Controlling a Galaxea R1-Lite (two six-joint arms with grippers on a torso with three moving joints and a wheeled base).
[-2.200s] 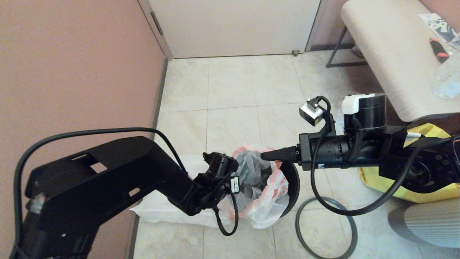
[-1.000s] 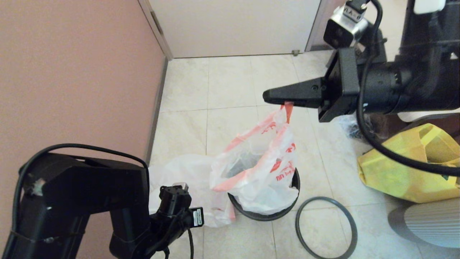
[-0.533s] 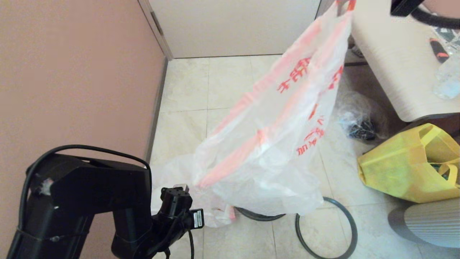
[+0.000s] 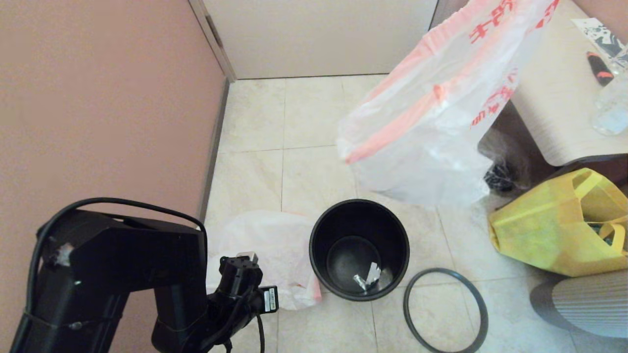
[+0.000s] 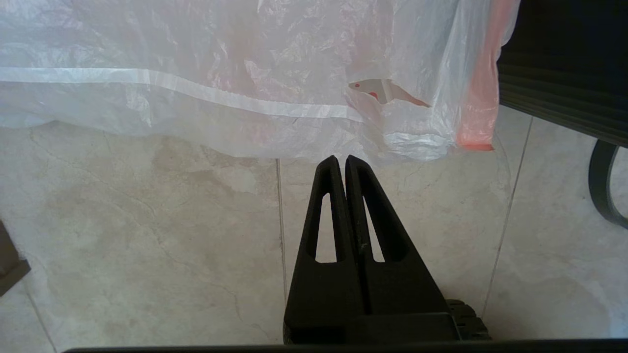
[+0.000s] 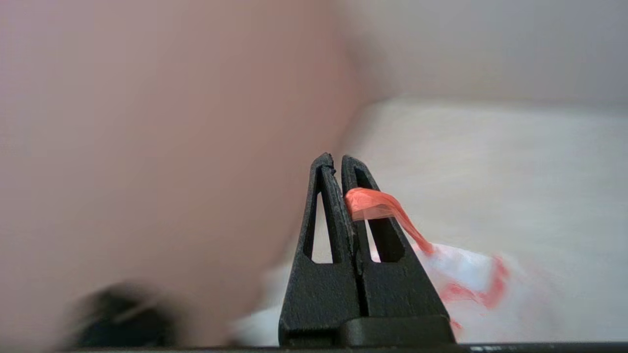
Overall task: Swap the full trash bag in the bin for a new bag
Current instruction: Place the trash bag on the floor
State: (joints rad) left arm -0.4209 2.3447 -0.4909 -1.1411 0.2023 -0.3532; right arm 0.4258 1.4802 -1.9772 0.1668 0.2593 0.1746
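Observation:
The full trash bag hangs in the air at the upper right, well above the floor. In the right wrist view my right gripper is shut on its orange-red handle; the gripper is out of the head view. The black bin stands uncovered, with a few paper scraps at its bottom. Its dark grey hoop lies on the floor to its right. The new bag lies flat on the floor left of the bin. My left gripper is shut and holds nothing, low over the tiles just short of the new bag's edge.
A yellow fabric tote sits on the floor at the right, with a clear wrinkly bag of black things behind it. A pale bench fills the upper right. The pink wall runs along the left, and a door stands at the back.
My right gripper closed on the bag's handle and lifted the full bag out of the bin, up and to the right. The left arm pulled back low and has since stayed still.

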